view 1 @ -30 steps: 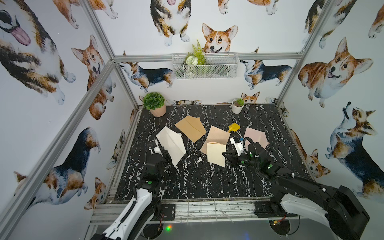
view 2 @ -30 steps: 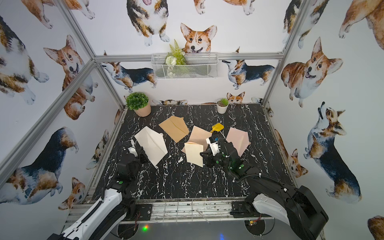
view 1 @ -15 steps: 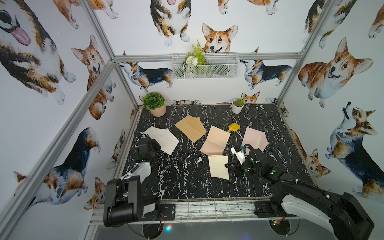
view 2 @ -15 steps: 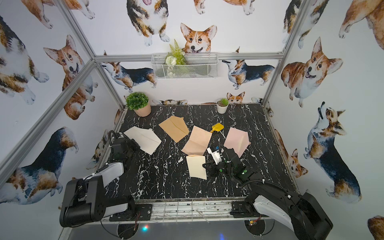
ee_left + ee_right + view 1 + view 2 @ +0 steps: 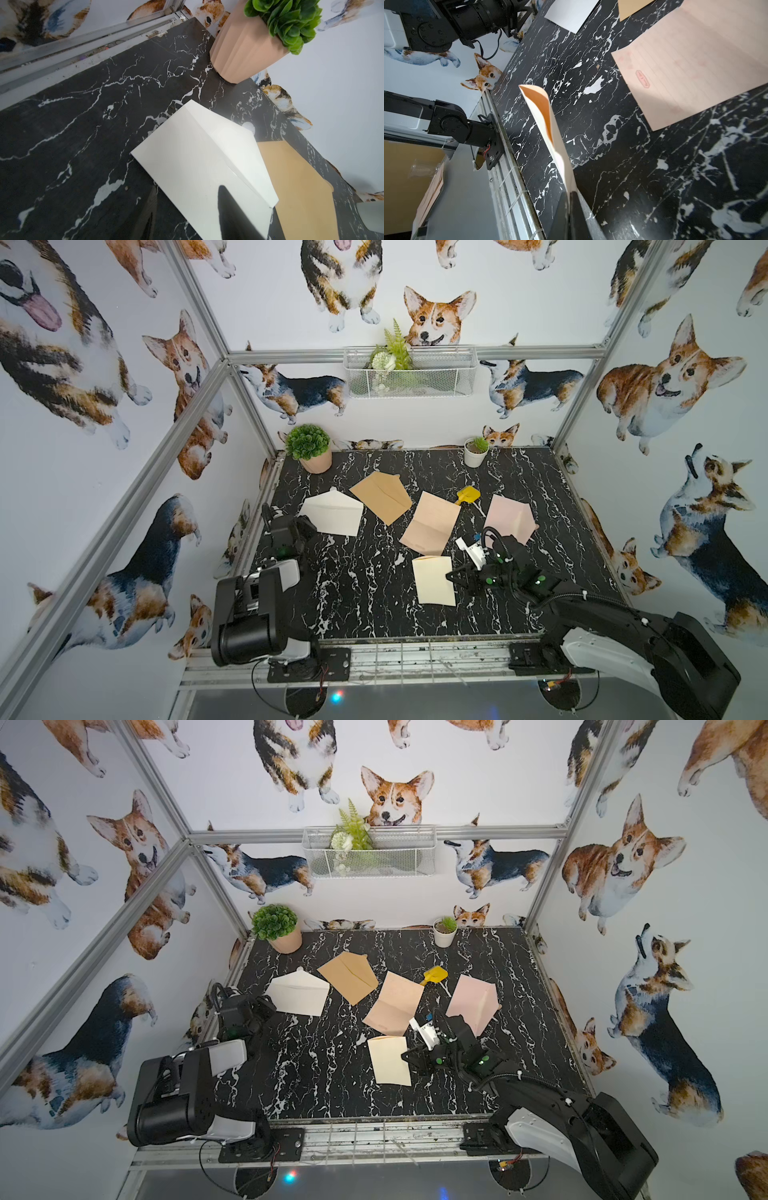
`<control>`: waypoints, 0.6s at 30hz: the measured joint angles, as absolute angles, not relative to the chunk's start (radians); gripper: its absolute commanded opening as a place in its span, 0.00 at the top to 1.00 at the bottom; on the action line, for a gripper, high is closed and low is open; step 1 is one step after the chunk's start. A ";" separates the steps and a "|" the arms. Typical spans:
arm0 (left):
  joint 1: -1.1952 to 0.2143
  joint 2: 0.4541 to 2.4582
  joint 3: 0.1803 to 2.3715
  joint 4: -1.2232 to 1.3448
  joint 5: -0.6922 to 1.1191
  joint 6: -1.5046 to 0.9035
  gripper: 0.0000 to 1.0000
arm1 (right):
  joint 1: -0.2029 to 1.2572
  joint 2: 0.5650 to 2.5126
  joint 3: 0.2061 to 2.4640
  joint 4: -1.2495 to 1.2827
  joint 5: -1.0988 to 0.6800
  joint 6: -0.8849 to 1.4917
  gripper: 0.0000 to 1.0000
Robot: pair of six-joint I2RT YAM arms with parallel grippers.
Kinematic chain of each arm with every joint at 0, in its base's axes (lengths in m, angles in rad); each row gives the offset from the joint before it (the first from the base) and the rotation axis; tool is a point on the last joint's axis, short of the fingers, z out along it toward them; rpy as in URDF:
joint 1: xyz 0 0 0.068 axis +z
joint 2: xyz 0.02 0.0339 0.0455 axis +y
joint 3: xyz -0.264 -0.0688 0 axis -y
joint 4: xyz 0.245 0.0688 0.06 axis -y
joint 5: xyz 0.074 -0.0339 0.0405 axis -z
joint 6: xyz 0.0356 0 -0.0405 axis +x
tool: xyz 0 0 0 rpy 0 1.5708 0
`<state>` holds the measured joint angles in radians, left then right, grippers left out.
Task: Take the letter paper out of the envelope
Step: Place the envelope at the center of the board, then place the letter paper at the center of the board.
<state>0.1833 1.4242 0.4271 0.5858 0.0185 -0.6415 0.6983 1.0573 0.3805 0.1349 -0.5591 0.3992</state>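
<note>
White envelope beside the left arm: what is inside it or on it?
The white envelope lies flat with its flap open; no paper sticks out, but the pocket's inside is hidden. Nothing lies on it; a left claw finger covers its edge.

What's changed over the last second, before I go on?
The left gripper carried the white envelope back toward its own side, laid it flat and opened. The right gripper, shut on the cream letter, drew it toward the table's front edge. The brown envelope and peach sheet stayed put.
</note>
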 measured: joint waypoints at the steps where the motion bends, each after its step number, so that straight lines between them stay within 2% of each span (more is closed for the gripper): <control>1: 0.183 1.405 0.411 0.593 0.027 -0.650 0.49 | 0.698 1.086 0.395 0.142 -0.576 0.399 1.00; 4: 0.150 1.330 0.369 0.614 0.036 -0.680 0.49 | 0.711 1.191 0.456 0.162 -0.614 0.398 1.00; 6: 0.077 1.279 0.353 0.612 0.038 -0.686 0.49 | 0.735 1.266 0.511 0.167 -0.631 0.394 1.00; 10: -0.223 1.203 0.375 0.582 0.002 -0.633 0.49 | 0.805 1.426 0.665 0.159 -0.632 0.363 1.00; 12: -0.322 1.200 0.396 0.577 -0.004 -0.599 0.49 | 0.829 1.478 0.721 0.152 -0.623 0.342 1.00; 18: -0.398 1.210 0.380 0.577 -0.021 -0.541 0.50 | 0.813 1.589 0.797 0.131 -0.556 0.336 0.91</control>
<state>-0.3985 1.2098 0.3801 0.5774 -0.0212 -0.5407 0.8127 1.5887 0.7975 0.1307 -0.5560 0.3355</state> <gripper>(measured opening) 0.500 0.063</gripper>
